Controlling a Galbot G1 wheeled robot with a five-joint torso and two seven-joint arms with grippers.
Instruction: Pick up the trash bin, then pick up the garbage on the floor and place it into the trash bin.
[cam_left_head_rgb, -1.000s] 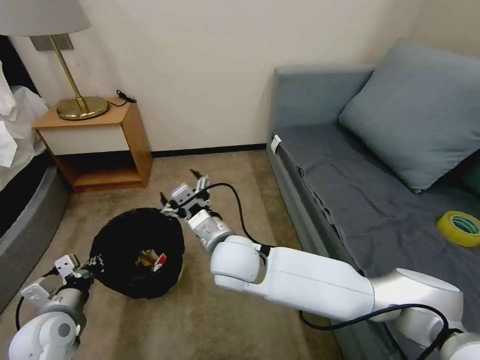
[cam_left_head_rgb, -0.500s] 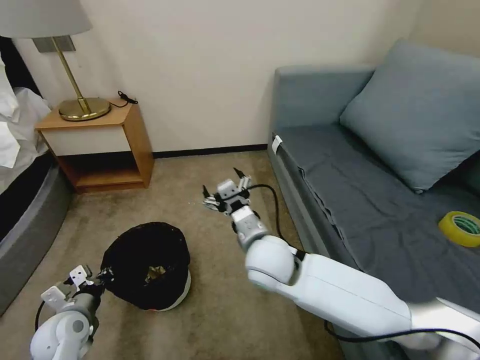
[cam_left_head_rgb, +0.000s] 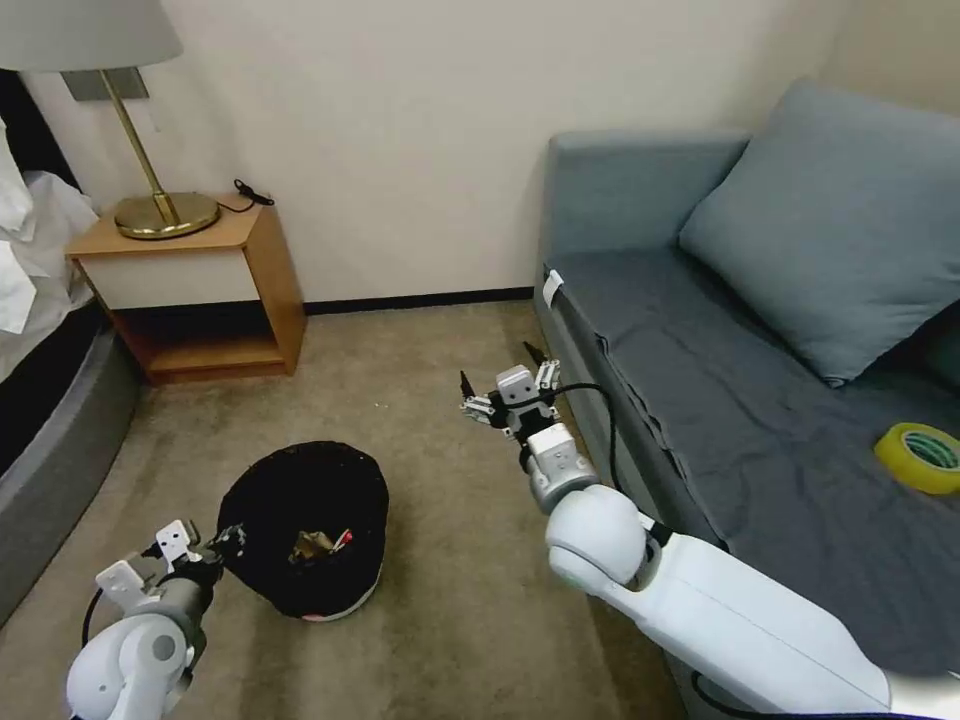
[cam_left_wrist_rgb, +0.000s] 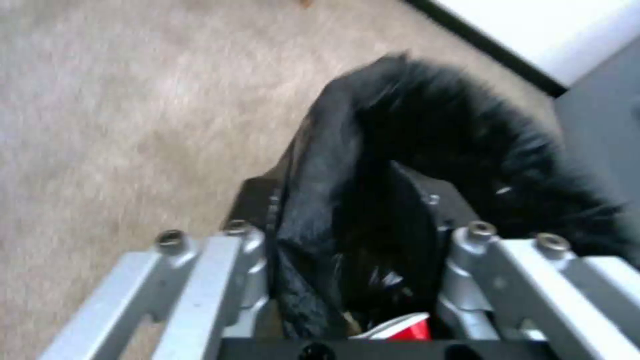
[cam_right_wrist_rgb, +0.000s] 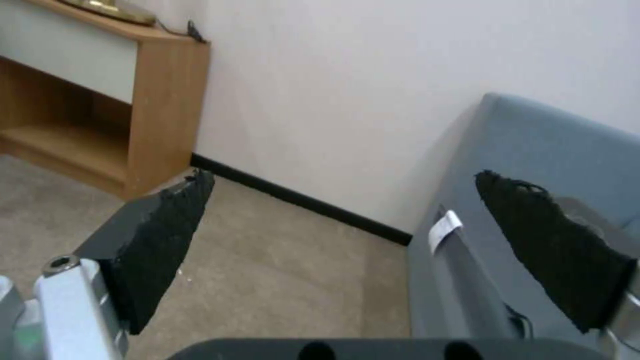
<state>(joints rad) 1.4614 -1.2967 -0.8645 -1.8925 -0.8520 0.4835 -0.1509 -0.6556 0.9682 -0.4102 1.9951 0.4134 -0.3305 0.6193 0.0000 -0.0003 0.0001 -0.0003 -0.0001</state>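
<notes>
Right tool (cam_left_head_rgb: 497, 378) has left trash bin (cam_left_head_rgb: 300, 500) rightward.

- The trash bin (cam_left_head_rgb: 305, 530) is a round bin lined with a crinkled black plastic bag, with a whitish base rim showing at its lower edge.
- It sits on the beige carpet, tilted so that its open mouth faces up and toward the camera in the head view.
- In the left wrist view the bin's bag-covered rim (cam_left_wrist_rgb: 333, 200) runs between two silver finger frames, and the black liner folds over it.
- The garbage (cam_left_head_rgb: 318, 543) lies inside the bin at the bottom: a gold-brown crumpled wrapper with a small red-and-white piece just beside it.
- A red-and-white packet edge (cam_left_wrist_rgb: 400, 327) also shows inside the liner in the left wrist view.
</notes>
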